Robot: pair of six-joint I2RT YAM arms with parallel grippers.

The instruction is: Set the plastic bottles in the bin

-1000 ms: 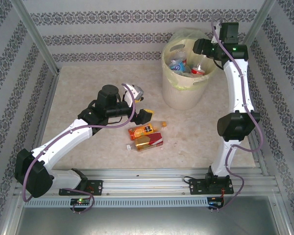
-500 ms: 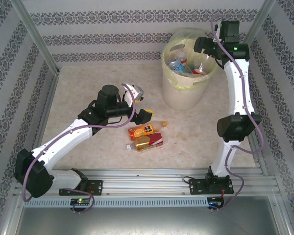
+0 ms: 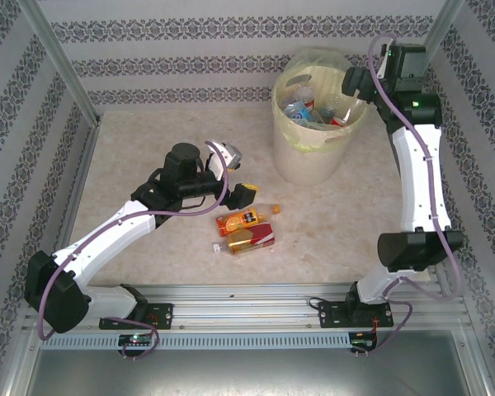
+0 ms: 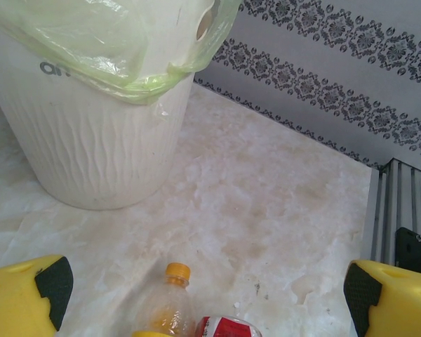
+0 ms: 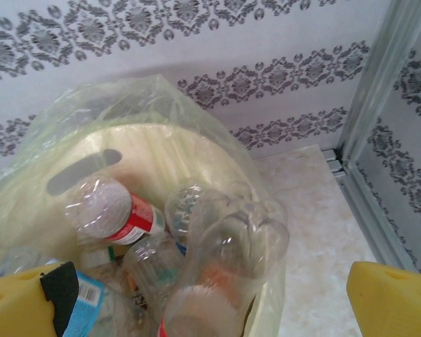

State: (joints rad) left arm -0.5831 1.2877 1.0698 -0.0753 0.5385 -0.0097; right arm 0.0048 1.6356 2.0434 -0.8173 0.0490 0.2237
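Bottles [image 3: 246,221] left on the table [image 3: 148,148] numbered two, lying side by side at frame centre just below the left gripper [image 4: 207,288], its fingers wide and empty. At upper right the bin [image 3: 309,165] already held several, with the right gripper [image 5: 210,298] spread wide and empty over its rim. The bin's depths were hidden, so the count inside was unclear.

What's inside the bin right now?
Bag-lined bin: a clear bottle with red label, a blue-labelled bottle, several crushed clear bottles. Lower layers and the bin's bottom are covered.
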